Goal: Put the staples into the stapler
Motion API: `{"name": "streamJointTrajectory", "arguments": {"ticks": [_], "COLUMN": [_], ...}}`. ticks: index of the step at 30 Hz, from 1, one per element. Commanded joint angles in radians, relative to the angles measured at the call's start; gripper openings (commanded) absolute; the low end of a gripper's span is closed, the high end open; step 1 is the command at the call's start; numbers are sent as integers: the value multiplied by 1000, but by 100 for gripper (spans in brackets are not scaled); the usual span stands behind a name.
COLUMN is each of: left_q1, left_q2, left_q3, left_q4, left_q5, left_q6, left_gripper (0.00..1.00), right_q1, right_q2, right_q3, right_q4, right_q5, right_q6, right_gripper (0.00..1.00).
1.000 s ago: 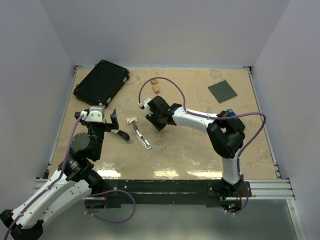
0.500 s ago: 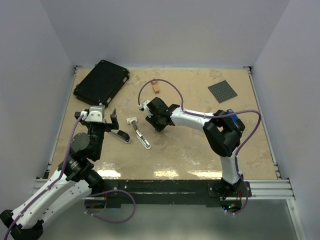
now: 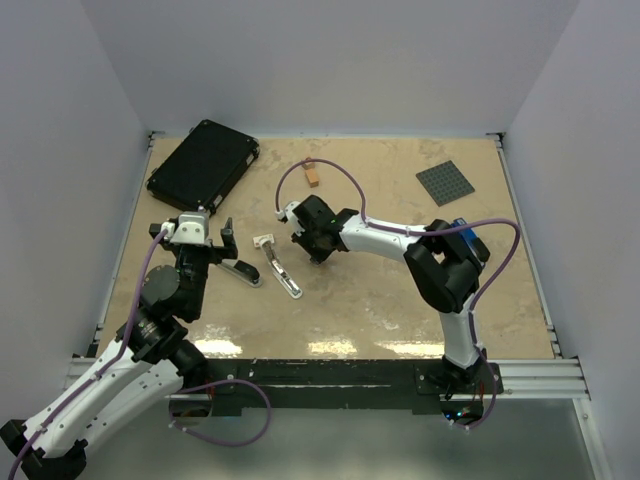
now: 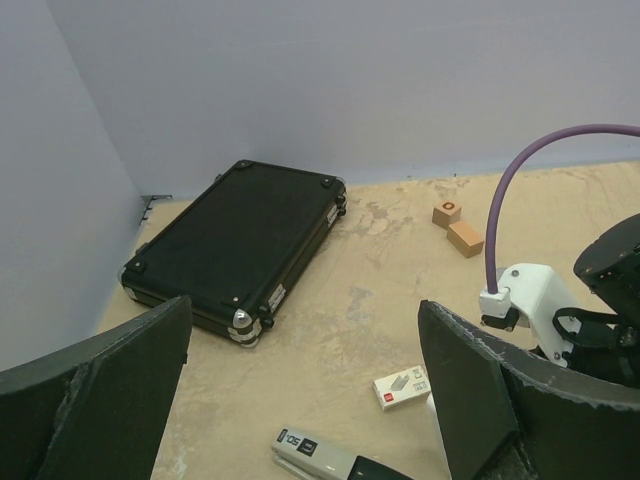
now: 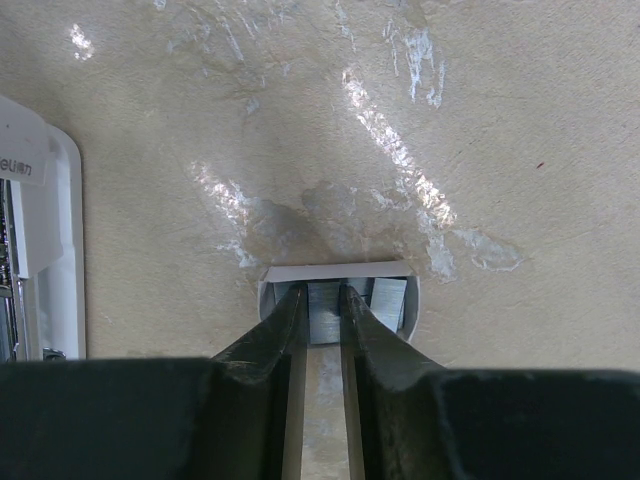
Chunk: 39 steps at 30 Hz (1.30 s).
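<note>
A black hard case [image 3: 203, 165] is lying flat at the far left corner of the beige tabletop [image 3: 380, 290]. Two small wooden blocks [image 3: 312, 175] are sitting just beside each other near the far edge. A dark grey studded plate [image 3: 445, 182] is resting far right. A small white box [image 4: 402, 388] with a red mark is lying nearer the middle.

Beige bench [image 3: 380, 300], marbled with pale glossy streaks. Black case [image 3: 203, 165], silver corners. Two orange-brown blocks [image 4: 458, 230]. Dark grey studded plate [image 3: 445, 182]. Purple cables [image 3: 330, 165]. Silver stapler [image 4: 320, 455], black top. White small box [image 4: 400, 388], red mark. Grey metallic staples [image 5: 322, 305] in white tray [image 5: 340, 270].
</note>
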State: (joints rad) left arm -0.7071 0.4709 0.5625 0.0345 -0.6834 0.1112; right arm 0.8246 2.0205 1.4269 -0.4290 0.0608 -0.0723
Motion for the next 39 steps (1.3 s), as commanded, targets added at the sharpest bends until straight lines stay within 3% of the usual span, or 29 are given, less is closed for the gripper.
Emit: {"name": "streamJointTrajectory", "arguments": {"ticks": [1,14,21,30,39], "left_q1": [8,9,14,18,20], "left_q2": [-6,-6,-11,-23,-28], "left_q3": [20,22,22,19,17], "left_q4": [13,12,13,16,18], "left_q5": [12,12,5,-7,-8], "left_q6": [-22,-27,-34,-39,-41], "left_gripper": [100,100,100,100,100], "right_q1": [2,8,85,200,220], "right_q2": [-25,-198,-301,-301,-263], "right_q3": [40,-39,-132,-240,-289], "right_q4": [3,73,194,374,460], "right_q5": [-3,33,47,89,94], "right_q6": [-12,64,172,289,321], "right_gripper": [17,14,13,12,12]}}
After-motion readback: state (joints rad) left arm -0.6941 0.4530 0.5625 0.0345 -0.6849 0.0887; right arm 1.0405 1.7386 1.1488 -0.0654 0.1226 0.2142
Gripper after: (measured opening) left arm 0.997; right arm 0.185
